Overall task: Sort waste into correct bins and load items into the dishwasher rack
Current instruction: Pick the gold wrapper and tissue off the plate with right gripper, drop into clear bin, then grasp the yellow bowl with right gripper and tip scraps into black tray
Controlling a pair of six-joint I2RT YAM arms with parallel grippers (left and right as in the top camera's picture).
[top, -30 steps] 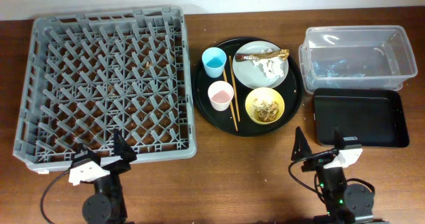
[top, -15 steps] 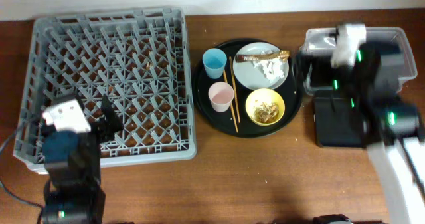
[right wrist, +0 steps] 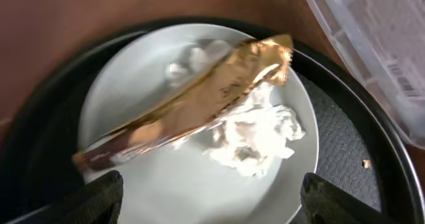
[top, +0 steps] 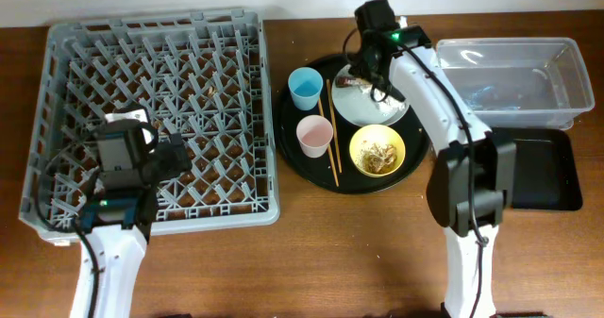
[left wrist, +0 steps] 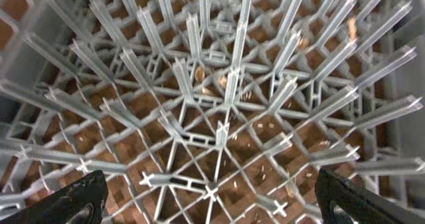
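The grey dishwasher rack (top: 156,24) fills the left of the table. My left gripper (top: 170,153) hangs open and empty over its front pegs (left wrist: 212,117), with both fingertips (left wrist: 212,207) low in the left wrist view. My right gripper (top: 370,73) is open and empty just above the pale grey plate (top: 363,112). The plate (right wrist: 179,184) holds the brown-gold wrapper (right wrist: 192,104) and the white tissue (right wrist: 255,134), and my fingertips (right wrist: 216,201) straddle its near side. The yellow bowl (top: 377,151) holds food scraps. The blue cup (top: 304,87), pink cup (top: 313,135) and chopsticks (top: 331,134) lie nearby.
Plate, bowl, cups and chopsticks all sit on a big round black tray (top: 293,158). The clear tub (top: 505,44) stands at the far right, with the shallow black tray (top: 543,172) in front of it. The tub's corner (right wrist: 372,44) shows in the right wrist view.
Both arms reached out from the table's front edge. The left one moved over the rack's front. The right one swung from above the bins leftward to above the plate.
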